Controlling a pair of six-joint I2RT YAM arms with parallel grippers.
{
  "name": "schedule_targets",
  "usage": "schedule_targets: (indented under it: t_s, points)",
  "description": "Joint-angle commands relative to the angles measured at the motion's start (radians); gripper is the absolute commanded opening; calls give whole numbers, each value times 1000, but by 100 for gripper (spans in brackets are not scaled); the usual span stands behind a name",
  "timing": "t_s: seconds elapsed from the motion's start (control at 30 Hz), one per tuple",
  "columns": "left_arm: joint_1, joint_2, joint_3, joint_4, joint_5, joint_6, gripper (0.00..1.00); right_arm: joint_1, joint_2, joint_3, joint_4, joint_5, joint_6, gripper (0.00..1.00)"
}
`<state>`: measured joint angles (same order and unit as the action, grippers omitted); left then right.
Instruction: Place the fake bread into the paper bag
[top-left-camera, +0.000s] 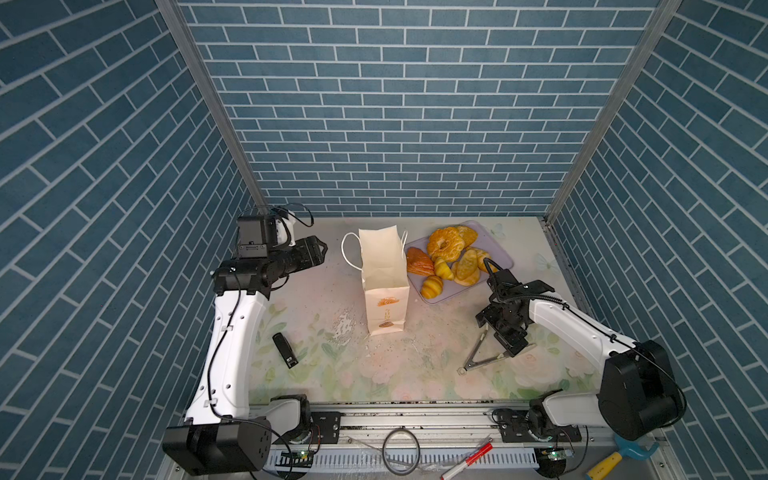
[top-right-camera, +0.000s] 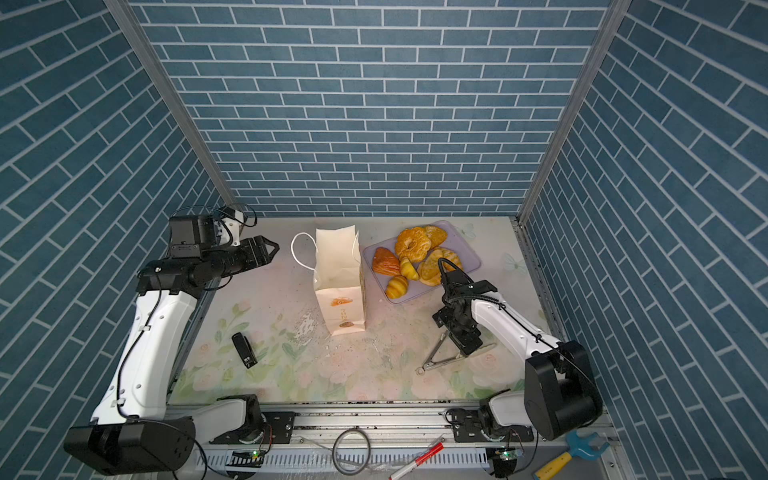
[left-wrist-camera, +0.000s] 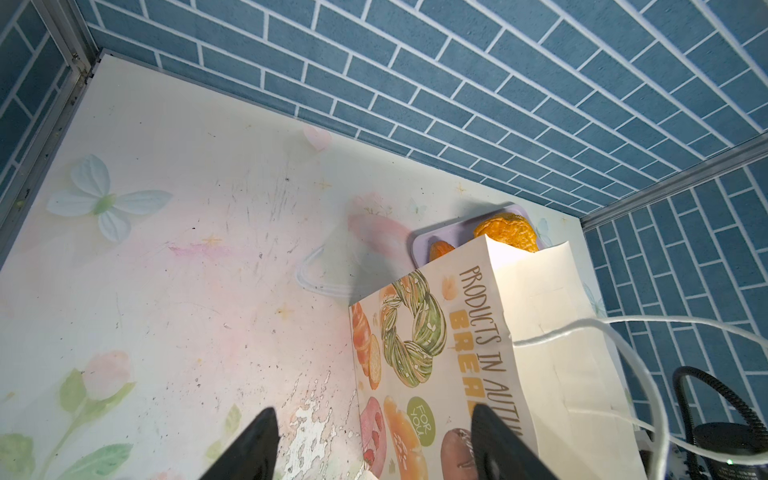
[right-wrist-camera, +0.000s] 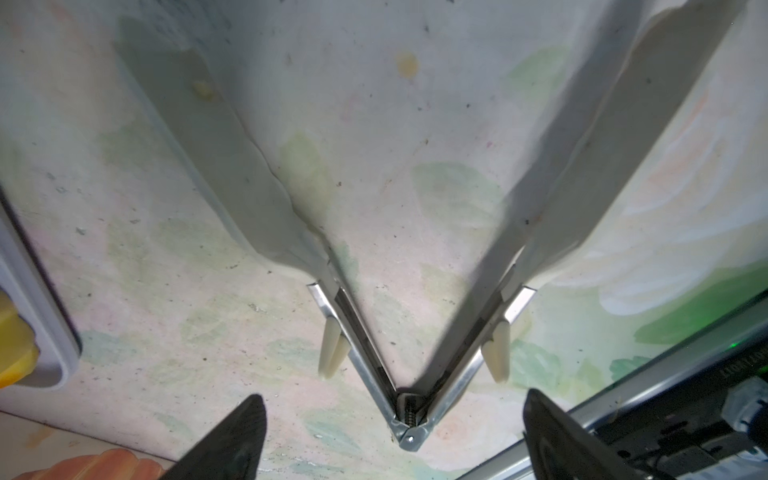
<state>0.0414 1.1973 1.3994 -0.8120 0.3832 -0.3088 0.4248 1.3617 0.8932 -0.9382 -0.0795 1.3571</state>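
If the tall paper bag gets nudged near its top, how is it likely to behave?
The paper bag would probably tip rather than slide: it stands tall on a narrow base and looks empty. Its thin walls show creases, so a pinch would likely buckle them. The cord handle loops loosely, so seems floppy.

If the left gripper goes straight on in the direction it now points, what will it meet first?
Most likely the paper bag: the left gripper aims at its upper side. The white cord handle loops out toward it and may touch first; depth is unclear.
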Motion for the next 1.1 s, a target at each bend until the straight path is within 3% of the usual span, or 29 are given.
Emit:
schedule_targets:
  t_s: [0.0,0.5,0.77,0.9,1.07]
  points:
    - [6,5,1,-21,-15,13,75,5,2,-30,-8,-2,51,97]
    - [6,11,15,-28,-42,3,75,18,70,-59,74,-2,40,96]
    - [6,1,0,-19,-60,-5,75,7,84,-92,110,-17,30,87]
    - [6,5,-3,-10,-54,-16,75,-6,84,-83,137,-20,-9,76]
    - [6,3,-7,-24,-58,-12,75,-35,96,-54,128,-14,-58,73]
